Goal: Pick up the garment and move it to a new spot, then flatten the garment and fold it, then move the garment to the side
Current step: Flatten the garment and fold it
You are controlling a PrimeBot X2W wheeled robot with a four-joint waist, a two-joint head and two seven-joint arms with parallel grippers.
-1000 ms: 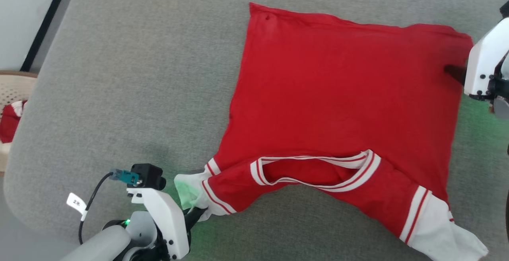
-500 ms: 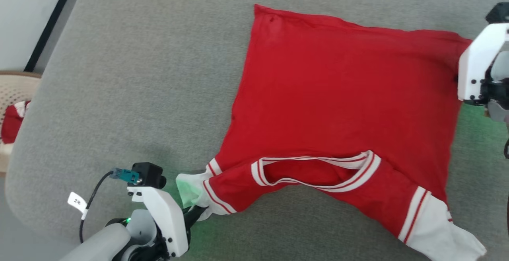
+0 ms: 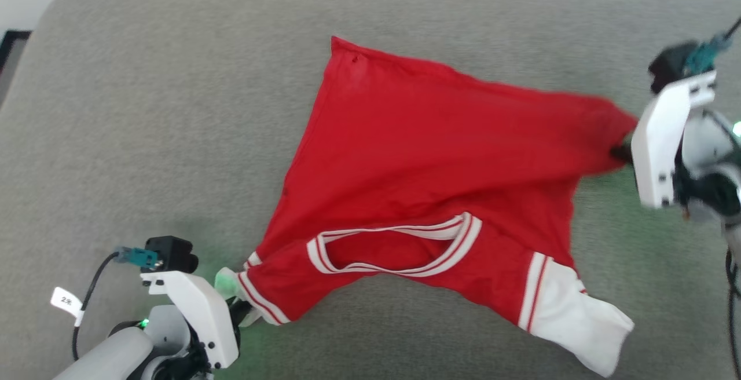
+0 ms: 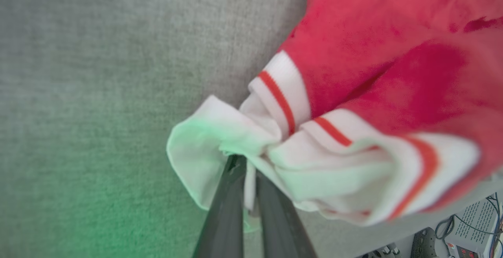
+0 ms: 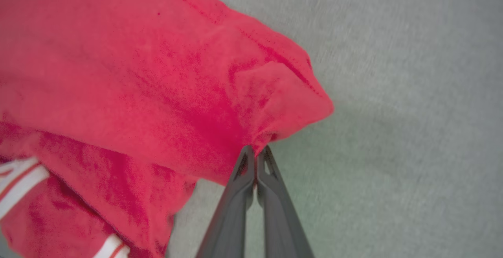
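Holding the garment (image 3: 417,154) stretched across the grey cushion (image 3: 145,108)
Pinched shut on a white sleeve end by the left gripper (image 4: 246,167) and on a lifted red hem corner by the right gripper (image 5: 256,152), with the other sleeve lying on the cushion

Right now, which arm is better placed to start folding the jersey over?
Probably the right arm: its jaws are shut on a raised hem corner of the jersey, ready to carry across. The left arm pinches the white sleeve end low, serving as anchor.
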